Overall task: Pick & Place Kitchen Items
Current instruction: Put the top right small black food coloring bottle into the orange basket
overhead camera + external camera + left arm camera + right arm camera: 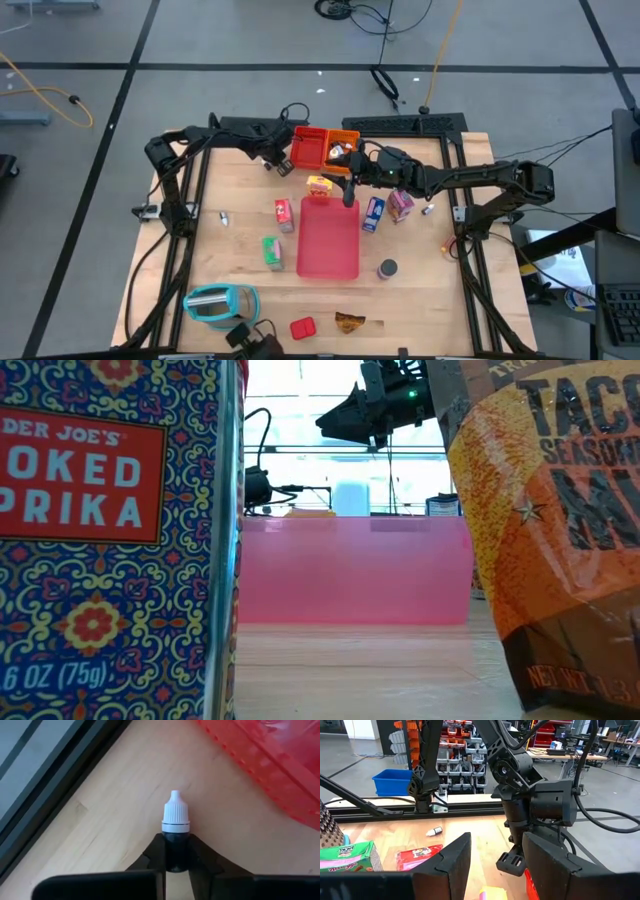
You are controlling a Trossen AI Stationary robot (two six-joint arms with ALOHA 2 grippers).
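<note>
Grey floor point(250, 40) with dark seams – blue bin point(392, 781), parts shelving point(457, 767) behind.

Bright even light; blown-out backlit windows, blurred near packets in low view.

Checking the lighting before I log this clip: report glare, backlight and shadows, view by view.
Low view: bright windows wash out the background and silhouette an arm above the pink tray; the paprika tin and taco packet crowd the sides. High view: even light, one small glare spot on the floor. Left wrist view: the left gripper, shut on the bottle, casts only faint shadow.
</note>
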